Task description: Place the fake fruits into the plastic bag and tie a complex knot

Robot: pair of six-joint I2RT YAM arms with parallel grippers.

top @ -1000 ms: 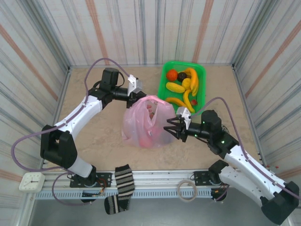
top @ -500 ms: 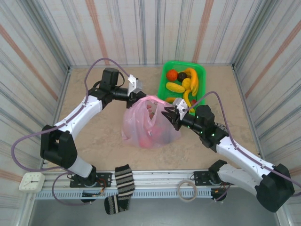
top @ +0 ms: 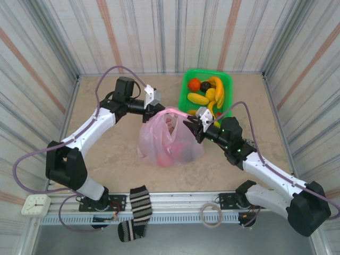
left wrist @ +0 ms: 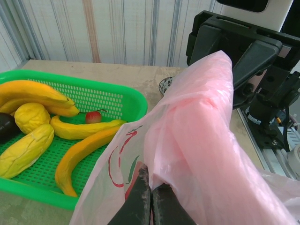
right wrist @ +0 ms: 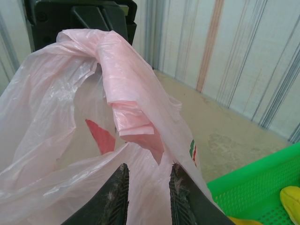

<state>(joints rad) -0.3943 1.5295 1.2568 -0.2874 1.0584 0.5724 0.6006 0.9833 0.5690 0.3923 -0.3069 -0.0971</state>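
Note:
The plastic bag (top: 167,144), thin pink film with red marks, stands mid-table with its mouth up. My left gripper (top: 159,110) is shut on the bag's upper edge, and in the left wrist view its fingertips (left wrist: 151,177) pinch the pink film (left wrist: 201,126). My right gripper (top: 195,126) sits at the bag's right rim, jaws apart. In the right wrist view its fingers (right wrist: 149,171) straddle loose film (right wrist: 51,93) without pinching it. The fake fruits (top: 206,95), bananas (left wrist: 84,151) and round ones, lie in the green basket. Reddish shapes show through the bag; fruit or print, I cannot tell.
The green basket (top: 187,79) stands at the back right, just behind my right gripper, and its rim (left wrist: 117,91) is close to the bag. A striped sock (top: 139,204), a small clock (top: 36,204) and a tape roll (top: 212,214) lie along the front rail. Striped walls enclose the table.
My right gripper moved up and left from the bag's right side to its upper rim, and its jaws narrowed. The left arm stayed still, holding the bag.

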